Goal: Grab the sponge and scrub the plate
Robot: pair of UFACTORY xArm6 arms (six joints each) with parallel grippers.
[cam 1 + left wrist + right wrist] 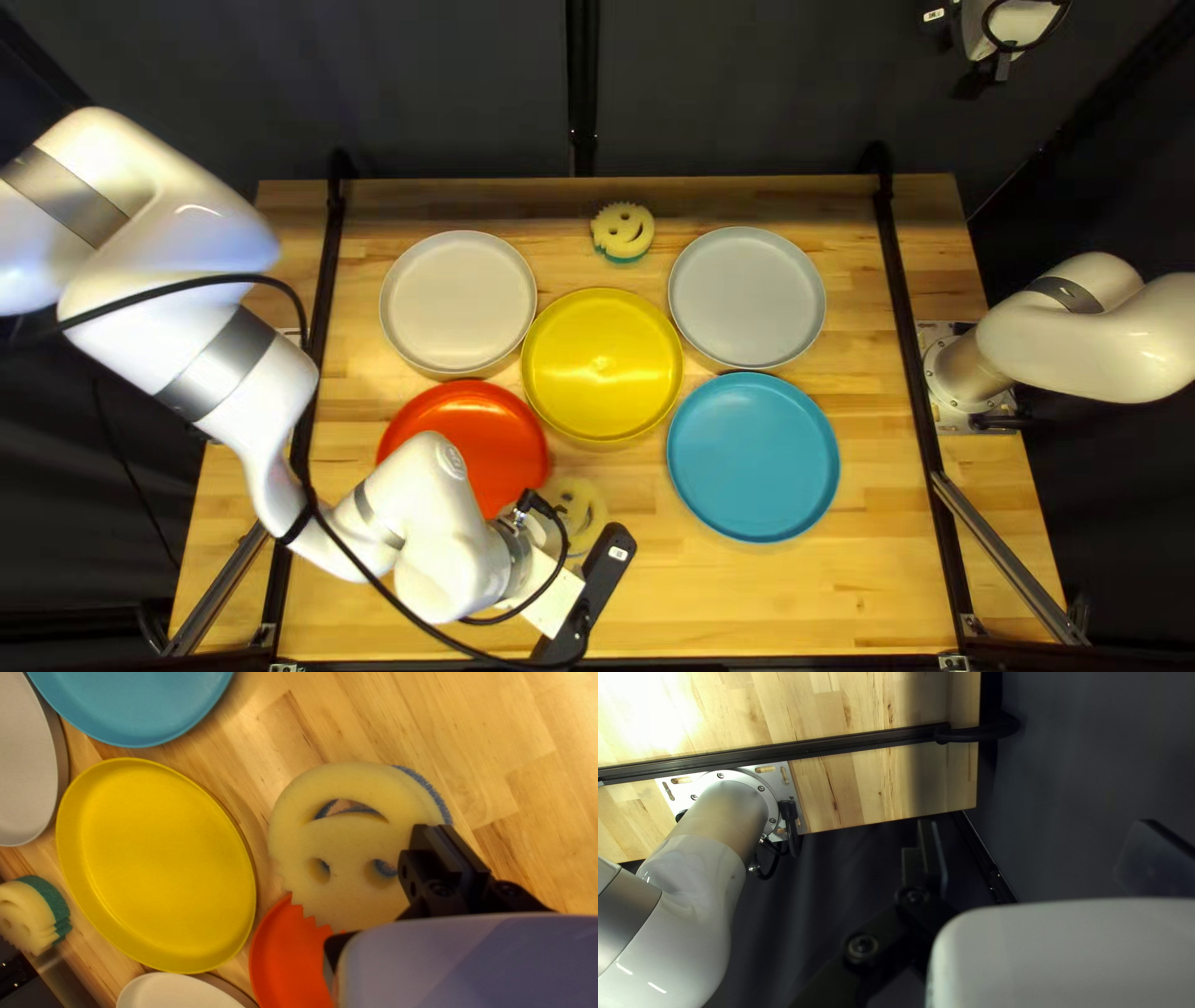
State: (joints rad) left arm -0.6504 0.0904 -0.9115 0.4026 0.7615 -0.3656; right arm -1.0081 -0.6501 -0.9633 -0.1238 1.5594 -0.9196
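In the top left view my left gripper point(604, 585) is low near the table's front, its fingertips hidden, with a yellow smiley sponge point(576, 513) beside it. In the left wrist view my left gripper point(431, 840) is shut on one edge of that blue-backed sponge point(342, 840), its yellow face toward the camera; it looks raised. Its toothed side overlaps the red plate point(286, 958). My right gripper point(977, 69) hangs high at the back; in the right wrist view the right gripper point(1039, 852) is open, nothing between its fingers.
A yellow plate point(603, 365) lies mid-table, a blue plate point(753, 457) to its right. A white plate point(458, 303) and a grey plate point(747, 296) stand farther back. Another smiley sponge point(623, 232), green-backed, sits near the far edge.
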